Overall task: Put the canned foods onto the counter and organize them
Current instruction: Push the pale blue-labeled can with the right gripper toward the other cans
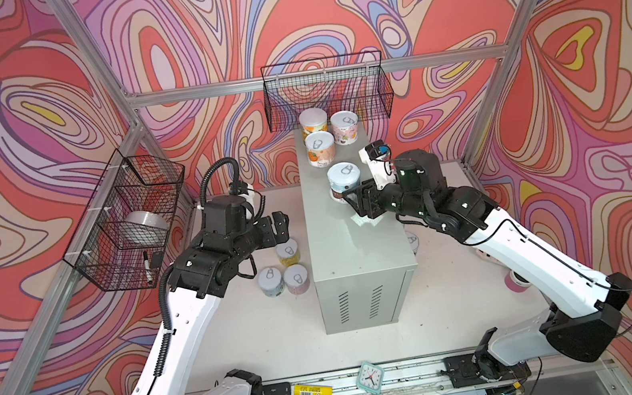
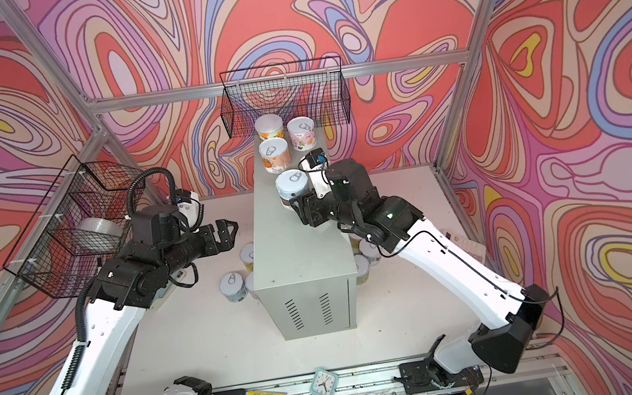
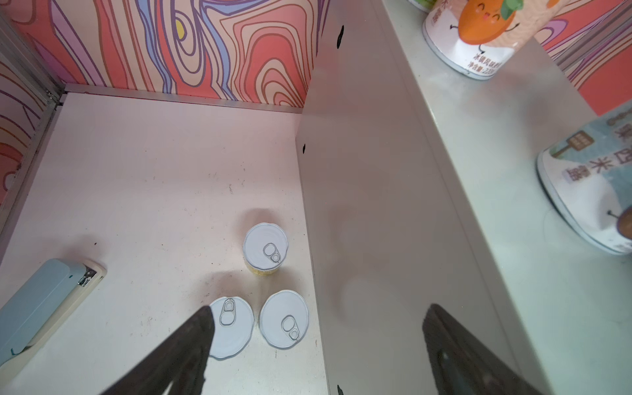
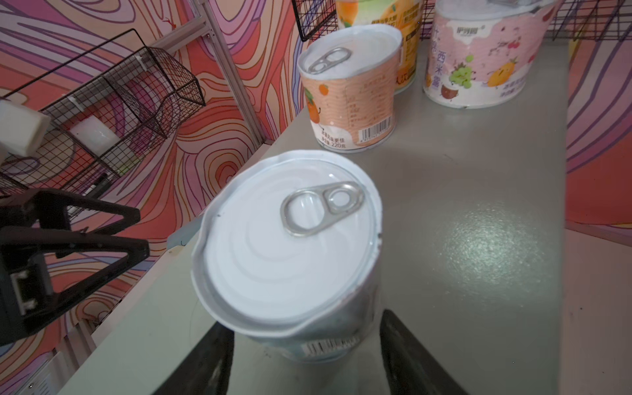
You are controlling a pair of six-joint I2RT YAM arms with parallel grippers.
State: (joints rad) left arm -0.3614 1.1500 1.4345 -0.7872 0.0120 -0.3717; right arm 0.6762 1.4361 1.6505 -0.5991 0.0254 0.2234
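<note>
While the right gripper [image 4: 303, 320] straddles it, blue can [image 1: 341, 180]: stands mid-counter, jaws close beside its lower wall; you cannot tell whether they press.
Counter [image 1: 355, 251]: back cans [image 1: 322, 147], three, at its far end.
Table cans [image 3: 266, 248]: three, left of the counter.
Left gripper [image 1: 281, 228]: wide open, empty, above them.
Handling: probably light and thin-walled, with a slick, creased label; take hold mid-wall and squeeze gently.

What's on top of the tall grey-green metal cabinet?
Four pull-tab cans: yellow can, pink can and orange can at the far end, pale blue can nearer, flanked by the right claw, which partly hides its label.
</note>
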